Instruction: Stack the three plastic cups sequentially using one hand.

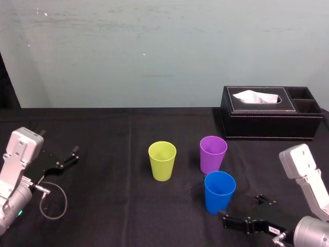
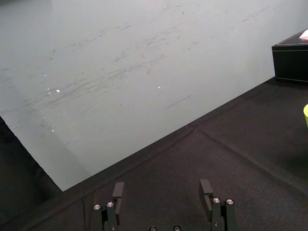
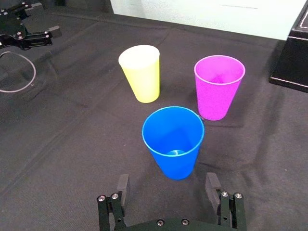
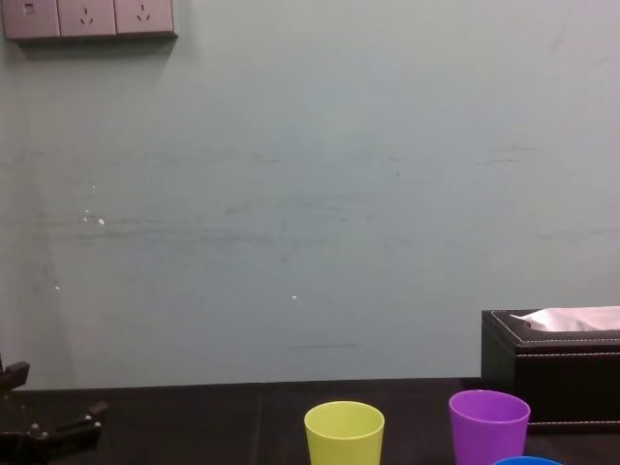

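- Right gripper (image 1: 239,207) is hovering wide open and empty, just nearside of the blue cup (image 1: 220,193), apparently lining up a grasp.
- Left gripper (image 1: 61,162) is idling open at left.

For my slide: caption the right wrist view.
Right gripper, jaws open, faces the blue cup; yellow-green cup and purple cup stand beyond.

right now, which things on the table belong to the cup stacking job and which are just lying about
Part of the job: yellow-green cup, purple cup, blue cup; right tool, open, close to the blue cup.

Just lying about: black tissue box, cable loop, left tool, parked at far left.
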Tool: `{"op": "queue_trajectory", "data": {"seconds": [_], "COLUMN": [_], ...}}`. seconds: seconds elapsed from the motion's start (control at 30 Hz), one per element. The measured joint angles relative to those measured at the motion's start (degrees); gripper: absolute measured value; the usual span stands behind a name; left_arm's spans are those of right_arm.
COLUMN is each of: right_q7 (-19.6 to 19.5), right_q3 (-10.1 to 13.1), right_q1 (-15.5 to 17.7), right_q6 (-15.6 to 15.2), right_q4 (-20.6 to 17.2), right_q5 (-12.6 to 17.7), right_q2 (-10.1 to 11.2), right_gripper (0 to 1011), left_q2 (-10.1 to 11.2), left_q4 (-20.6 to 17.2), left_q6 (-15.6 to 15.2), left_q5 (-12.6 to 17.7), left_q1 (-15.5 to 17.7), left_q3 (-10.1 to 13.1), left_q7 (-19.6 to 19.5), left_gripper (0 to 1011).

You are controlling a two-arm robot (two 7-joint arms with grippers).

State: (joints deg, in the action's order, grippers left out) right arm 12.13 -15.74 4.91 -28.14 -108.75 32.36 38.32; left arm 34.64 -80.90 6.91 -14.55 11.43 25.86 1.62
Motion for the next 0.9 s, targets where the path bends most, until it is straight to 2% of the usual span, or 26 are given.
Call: {"op": "queue_trajectory", "data": {"seconds": [0.33,0.4,0.63,0.9], "right_q7": [0.3,0.6,0.8,0.4], "right_q3": [-2.1,-3.3,-5.4,-6.0], "right_q1": [-2.5,-3.7,-5.7,-6.7], "right_q6": [-0.7,-0.6,0.1,0.0], "right_q4": [2.8,3.8,5.4,6.9], "right_q5": [-1.5,-3.1,-7.0,-9.2], "right_q2": [-2.4,-2.9,-3.8,-5.6], "right_gripper": [1002,1002,1002,1002], "left_q2": [0.0,0.0,0.0,0.0], "left_q4": [0.0,0.0,0.0,0.0], "left_q6": [0.0,0.0,0.0,0.0], "left_q5": [0.0,0.0,0.0,0.0], "left_q1": [0.0,0.0,0.0,0.0], "left_q3": [0.0,0.0,0.0,0.0], "left_q7": [0.0,0.0,0.0,0.0], "left_gripper": [1000,1000,1000,1000]}}
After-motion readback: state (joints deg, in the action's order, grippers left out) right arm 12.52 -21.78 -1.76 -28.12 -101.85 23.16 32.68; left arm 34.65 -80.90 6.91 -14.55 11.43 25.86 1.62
